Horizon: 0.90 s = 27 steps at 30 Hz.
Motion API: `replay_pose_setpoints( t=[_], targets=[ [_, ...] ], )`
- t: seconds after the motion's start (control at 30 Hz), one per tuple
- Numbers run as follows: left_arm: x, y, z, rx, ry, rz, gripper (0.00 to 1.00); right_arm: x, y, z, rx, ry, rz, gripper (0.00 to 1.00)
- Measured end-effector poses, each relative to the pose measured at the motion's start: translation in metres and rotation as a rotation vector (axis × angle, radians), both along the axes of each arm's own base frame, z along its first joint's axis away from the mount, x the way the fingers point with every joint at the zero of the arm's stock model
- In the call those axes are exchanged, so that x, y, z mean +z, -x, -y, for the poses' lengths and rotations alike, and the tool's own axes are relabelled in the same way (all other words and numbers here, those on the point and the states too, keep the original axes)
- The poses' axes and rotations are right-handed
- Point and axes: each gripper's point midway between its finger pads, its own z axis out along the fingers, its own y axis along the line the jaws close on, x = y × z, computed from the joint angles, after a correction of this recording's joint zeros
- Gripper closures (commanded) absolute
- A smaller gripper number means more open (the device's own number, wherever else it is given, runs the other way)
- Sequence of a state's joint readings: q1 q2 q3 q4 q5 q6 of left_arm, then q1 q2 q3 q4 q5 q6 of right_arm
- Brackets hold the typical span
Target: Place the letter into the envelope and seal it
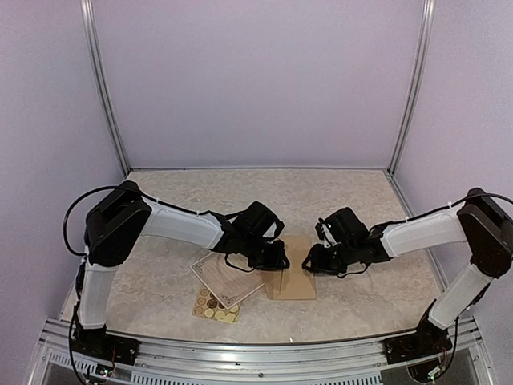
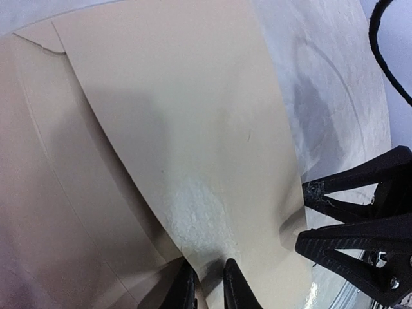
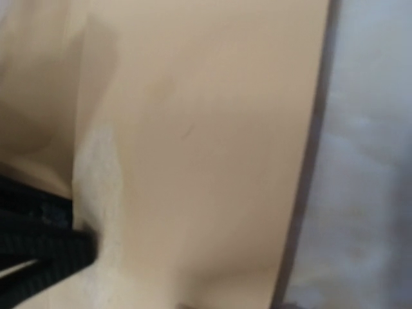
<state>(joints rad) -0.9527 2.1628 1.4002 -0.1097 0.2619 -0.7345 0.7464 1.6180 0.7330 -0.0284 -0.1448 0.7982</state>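
The tan envelope lies on the table between my two grippers, with its flap lifted. In the left wrist view the envelope fills most of the frame. My left gripper pinches the flap's lower edge between its fingertips. My right gripper is opening at the flap's right edge, which is dented there. The right wrist view is blurred and filled by the envelope, and its own fingertips are hidden. The letter, cream with an ornate dark border, lies flat on the table left of the envelope, under the left arm.
A small tan sheet of round stickers lies just in front of the letter. The marbled tabletop is walled by pale panels with metal posts at the back corners. An aluminium rail runs along the near edge.
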Motion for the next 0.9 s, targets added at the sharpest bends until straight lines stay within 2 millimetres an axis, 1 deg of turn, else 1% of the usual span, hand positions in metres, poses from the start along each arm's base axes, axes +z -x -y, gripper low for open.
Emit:
replay_pose_setpoints(
  t=[0.1, 0.2, 0.27, 0.33, 0.4, 0.43, 0.47, 0.53, 0.57, 0.67, 0.73, 0.77, 0.8, 0.83, 0.9],
  targets=[
    [0.001, 0.003, 0.013, -0.028, 0.027, 0.002, 0.85, 0.005, 0.001, 0.012, -0.041, 0.023, 0.016, 0.62],
    [0.002, 0.007, 0.024, -0.057, 0.044, 0.018, 0.82, 0.016, 0.002, 0.023, -0.077, 0.028, 0.046, 0.59],
    [0.002, 0.011, 0.027, -0.074, 0.043, 0.034, 0.74, 0.027, -0.001, 0.025, -0.092, 0.018, 0.078, 0.57],
    [0.005, 0.014, 0.029, -0.083, 0.038, 0.06, 0.61, 0.042, -0.004, 0.027, -0.099, 0.002, 0.117, 0.54],
    [0.013, 0.016, 0.024, -0.085, 0.03, 0.098, 0.47, 0.054, -0.005, 0.027, -0.091, -0.01, 0.156, 0.5],
    [0.015, 0.016, 0.018, -0.072, 0.017, 0.111, 0.42, 0.057, -0.006, 0.027, -0.085, -0.011, 0.169, 0.48],
    [0.03, 0.015, 0.015, -0.067, 0.03, 0.138, 0.38, 0.061, -0.006, 0.027, -0.073, -0.009, 0.185, 0.46],
    [0.057, 0.012, 0.0, -0.036, 0.041, 0.192, 0.32, 0.067, -0.008, 0.025, -0.054, -0.005, 0.207, 0.42],
    [0.075, 0.011, -0.009, -0.016, 0.057, 0.218, 0.3, 0.071, -0.01, 0.024, -0.041, 0.001, 0.224, 0.42],
    [0.119, 0.004, -0.037, 0.045, 0.106, 0.28, 0.28, 0.084, -0.016, 0.015, 0.009, -0.007, 0.265, 0.4],
    [0.134, -0.003, -0.061, 0.098, 0.126, 0.299, 0.3, 0.092, -0.022, 0.007, 0.039, -0.016, 0.283, 0.39],
    [0.134, -0.007, -0.073, 0.125, 0.121, 0.294, 0.31, 0.095, -0.026, 0.002, 0.059, -0.02, 0.29, 0.39],
    [0.129, -0.011, -0.084, 0.151, 0.11, 0.285, 0.32, 0.097, -0.03, -0.004, 0.08, -0.025, 0.296, 0.39],
    [0.121, -0.014, -0.094, 0.174, 0.094, 0.271, 0.32, 0.097, -0.034, -0.009, 0.101, -0.027, 0.297, 0.39],
    [0.095, -0.016, -0.116, 0.218, 0.043, 0.226, 0.33, 0.096, -0.042, -0.018, 0.133, -0.029, 0.296, 0.39]
  ],
)
